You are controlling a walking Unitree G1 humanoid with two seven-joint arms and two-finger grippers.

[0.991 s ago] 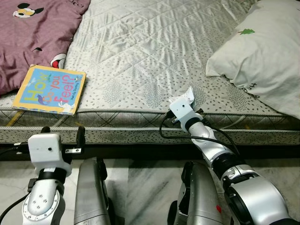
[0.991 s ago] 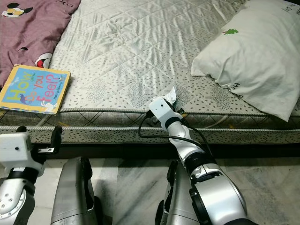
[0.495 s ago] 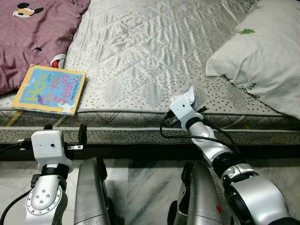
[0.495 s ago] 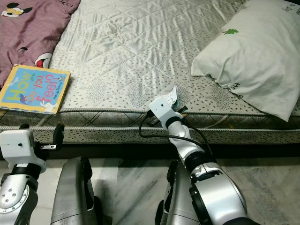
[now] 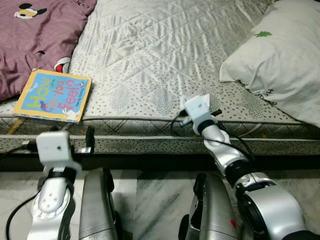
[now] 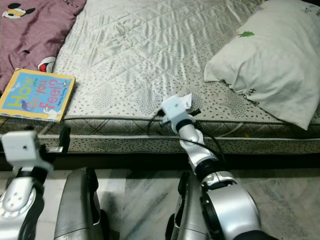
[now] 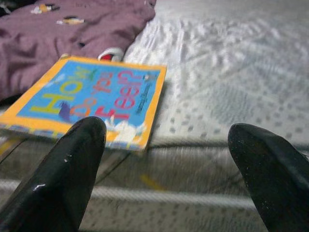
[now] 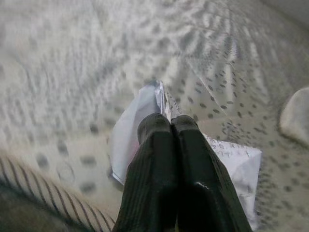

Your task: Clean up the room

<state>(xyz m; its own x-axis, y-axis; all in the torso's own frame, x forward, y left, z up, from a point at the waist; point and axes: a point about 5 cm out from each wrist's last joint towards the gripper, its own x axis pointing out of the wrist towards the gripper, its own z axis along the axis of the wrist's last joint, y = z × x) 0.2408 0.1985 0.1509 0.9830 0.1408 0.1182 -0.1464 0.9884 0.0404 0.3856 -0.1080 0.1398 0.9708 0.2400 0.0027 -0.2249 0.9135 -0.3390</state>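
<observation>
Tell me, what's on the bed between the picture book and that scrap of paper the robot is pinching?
Nothing but bare mattress. The eye views show quilted cover running uninterrupted from the book to the paper in the right gripper.

left hand [image 7: 164, 159] spread, right hand [image 8: 169, 128] clamped

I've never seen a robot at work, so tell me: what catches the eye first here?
The bright picture book lies at the mattress edge beside a maroon blanket, with the open left gripper pointing at it. Further right, the right gripper is shut on a crumpled white paper, near a white pillow.
</observation>
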